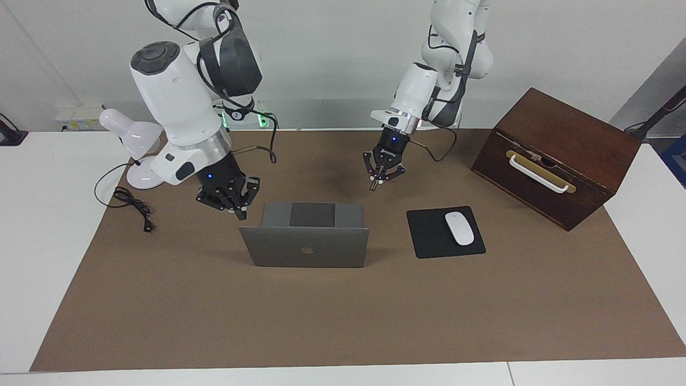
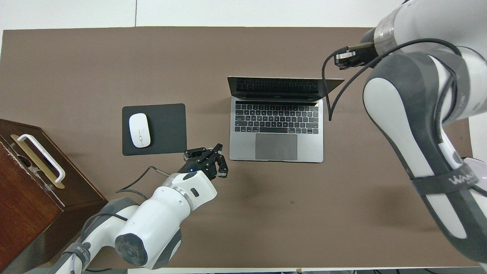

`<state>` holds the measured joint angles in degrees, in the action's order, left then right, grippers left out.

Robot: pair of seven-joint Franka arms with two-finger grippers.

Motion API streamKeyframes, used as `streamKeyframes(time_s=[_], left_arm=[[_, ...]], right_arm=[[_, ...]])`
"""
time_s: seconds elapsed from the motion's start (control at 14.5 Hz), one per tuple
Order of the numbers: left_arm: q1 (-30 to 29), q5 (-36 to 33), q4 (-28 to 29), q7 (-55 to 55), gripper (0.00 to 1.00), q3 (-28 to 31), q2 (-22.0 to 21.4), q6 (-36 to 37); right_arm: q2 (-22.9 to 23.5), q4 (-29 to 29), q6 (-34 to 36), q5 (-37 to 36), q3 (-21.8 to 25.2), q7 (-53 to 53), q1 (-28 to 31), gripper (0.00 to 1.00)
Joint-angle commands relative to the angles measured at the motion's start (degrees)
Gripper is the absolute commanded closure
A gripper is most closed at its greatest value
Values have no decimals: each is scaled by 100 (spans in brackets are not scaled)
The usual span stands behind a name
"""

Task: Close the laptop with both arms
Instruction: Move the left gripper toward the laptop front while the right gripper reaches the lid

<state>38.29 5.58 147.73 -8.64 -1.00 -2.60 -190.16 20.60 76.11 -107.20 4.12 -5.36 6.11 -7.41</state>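
The silver-grey laptop stands open on the brown mat, its lid upright with the apple logo turned away from the robots. Its keyboard and dark screen show in the overhead view. My left gripper hangs shut and empty over the mat, between the laptop's base and the mouse pad; it also shows in the overhead view. My right gripper hangs beside the laptop at the right arm's end, close to the lid's edge and not touching it. In the overhead view the right gripper shows at the tip of its arm.
A black mouse pad with a white mouse lies beside the laptop toward the left arm's end. A dark wooden box with a white handle stands at that end. A white desk lamp and its black cord sit at the right arm's end.
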Motion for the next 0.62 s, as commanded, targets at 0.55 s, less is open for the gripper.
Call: streamKeyframes(time_s=[0.55], left_arm=[[478, 514, -675, -23, 100, 109, 1490, -1058]], right_arm=[[1042, -896, -231, -131, -18, -14, -128, 100]])
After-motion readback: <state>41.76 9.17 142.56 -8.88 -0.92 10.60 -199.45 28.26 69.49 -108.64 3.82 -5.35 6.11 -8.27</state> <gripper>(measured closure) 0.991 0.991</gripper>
